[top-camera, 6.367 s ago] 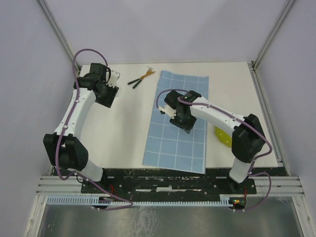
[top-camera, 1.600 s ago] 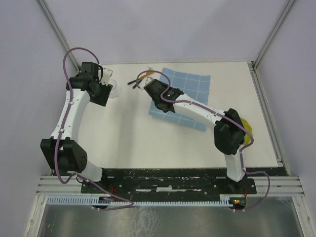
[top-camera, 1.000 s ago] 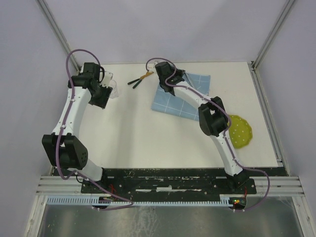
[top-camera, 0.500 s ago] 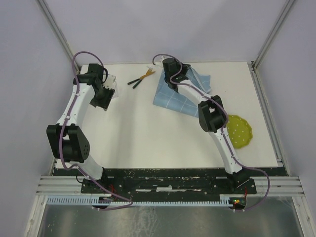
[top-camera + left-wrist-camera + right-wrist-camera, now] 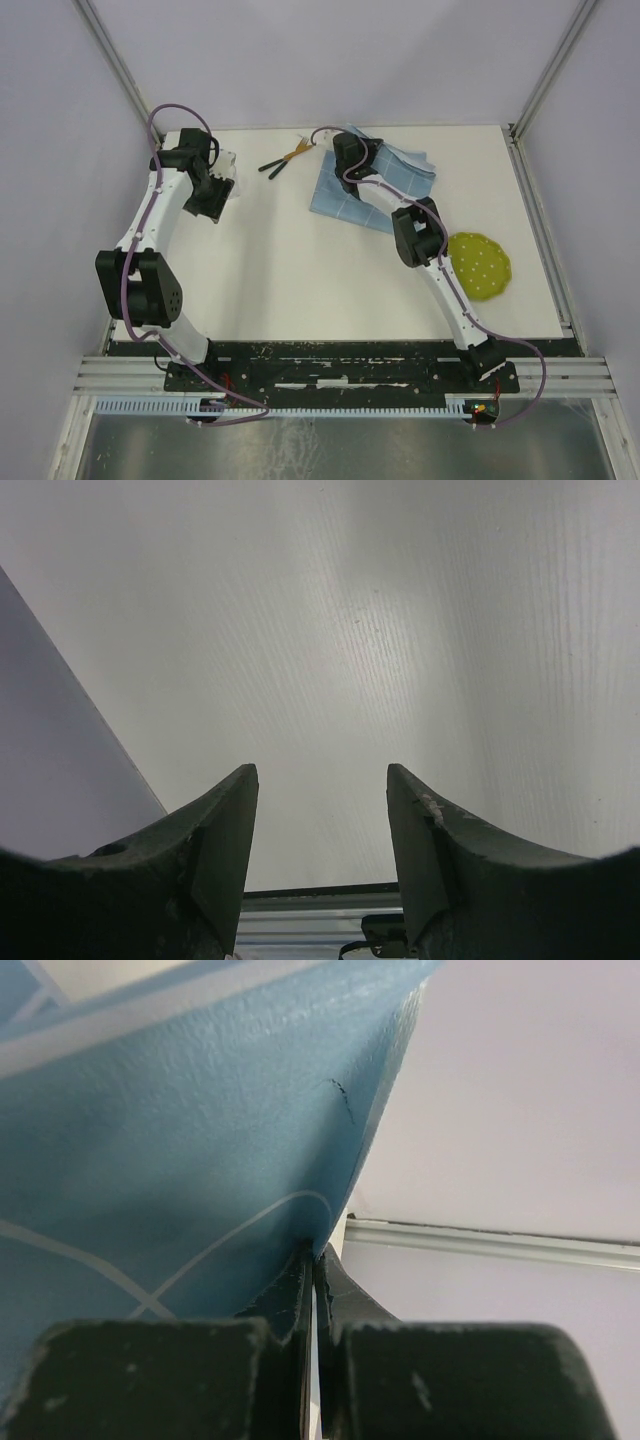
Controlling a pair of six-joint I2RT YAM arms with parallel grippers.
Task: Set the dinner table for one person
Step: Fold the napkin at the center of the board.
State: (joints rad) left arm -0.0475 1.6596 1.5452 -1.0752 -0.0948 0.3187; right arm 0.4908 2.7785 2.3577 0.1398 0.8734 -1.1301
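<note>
The dinner table [image 5: 300,270] is the wide off-white top under both arms. My right gripper [image 5: 358,152] reaches to the far side and is shut on an edge of the light-blue gridded cloth [image 5: 372,188], which lies folded and bunched there. In the right wrist view the cloth [image 5: 200,1110] rises out of the shut right gripper [image 5: 315,1255]. My left gripper [image 5: 215,195] stands at the far left. In the left wrist view the left gripper [image 5: 322,775] is open over the bare table [image 5: 400,630], with nothing between its fingers.
A green plate with white dots [image 5: 480,265] lies at the right, beside the right arm. A fork and another dark-handled utensil [image 5: 285,160] lie crossed near the far edge, left of the cloth. The table's frame rails and pale walls close in the far side.
The right arm has stretched farther toward the far edge, pulling the gripped cloth edge with it, so the cloth is more folded. The left arm has barely moved.
</note>
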